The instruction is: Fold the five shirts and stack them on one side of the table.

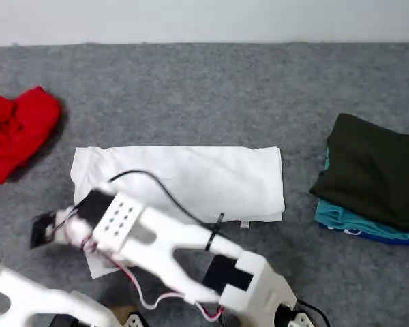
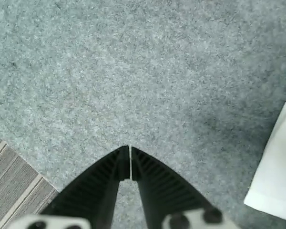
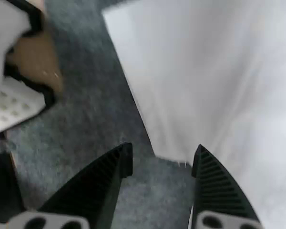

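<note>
A white shirt (image 1: pixel 191 180) lies partly folded into a long strip in the middle of the grey table. My right gripper (image 3: pixel 163 150) hangs open just above its near left corner, and the white shirt (image 3: pixel 219 71) spreads out beyond the fingertips. From above, that arm crosses the shirt's near left part, its gripper (image 1: pixel 44 229) ending past the shirt's left edge. My left gripper (image 2: pixel 130 150) is shut on nothing over bare carpet by the table's edge, with an edge of the white shirt (image 2: pixel 276 176) beside it. A crumpled red shirt (image 1: pixel 17 129) lies at the far left.
At the right side sits a stack: a dark green shirt (image 1: pixel 375 167) on a teal one (image 1: pixel 347 219) on a blue one (image 1: pixel 402 238). The other arm (image 1: pixel 27 296) lies along the front left corner. Bare carpet stretches behind the white shirt.
</note>
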`<state>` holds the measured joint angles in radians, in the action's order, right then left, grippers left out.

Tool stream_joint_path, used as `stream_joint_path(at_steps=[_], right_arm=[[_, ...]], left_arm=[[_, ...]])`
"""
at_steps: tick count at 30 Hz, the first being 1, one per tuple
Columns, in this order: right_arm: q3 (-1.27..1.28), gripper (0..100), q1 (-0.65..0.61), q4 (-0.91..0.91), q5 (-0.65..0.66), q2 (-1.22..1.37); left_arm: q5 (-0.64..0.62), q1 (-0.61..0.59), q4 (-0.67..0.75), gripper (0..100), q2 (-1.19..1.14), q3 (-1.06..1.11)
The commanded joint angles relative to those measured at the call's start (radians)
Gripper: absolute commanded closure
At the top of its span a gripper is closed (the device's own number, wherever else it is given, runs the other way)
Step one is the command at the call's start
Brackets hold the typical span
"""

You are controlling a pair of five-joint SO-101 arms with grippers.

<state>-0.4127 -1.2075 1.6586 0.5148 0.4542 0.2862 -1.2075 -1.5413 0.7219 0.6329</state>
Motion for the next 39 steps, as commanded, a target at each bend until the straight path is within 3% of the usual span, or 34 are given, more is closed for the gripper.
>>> stream_joint_path(at_steps=[1,11,18,24,29,39], right_arm=[[-0.048,78.6,-0.048,-0.039,-0.006,0.028],[-0.054,78.6,-0.058,-0.136,0.0,0.209],[-0.054,79.1,-0.039,-0.143,0.1,0.309],[-0.061,99.5,-0.021,-0.173,0.104,0.34],[-0.08,98.8,0.008,-0.18,0.104,0.337],[-0.42,98.8,0.139,-0.071,0.117,0.346]], left_arm=[[0.011,-0.006,0.015,99,0.026,-0.004],[0.011,-0.006,0.015,99,0.028,-0.004],[0.011,-0.006,0.015,99,0.028,-0.004],[0.011,-0.006,0.015,99,0.028,-0.004],[0.008,-0.006,0.018,99,0.028,-0.004],[0.008,-0.005,0.021,99,0.023,-0.004]])
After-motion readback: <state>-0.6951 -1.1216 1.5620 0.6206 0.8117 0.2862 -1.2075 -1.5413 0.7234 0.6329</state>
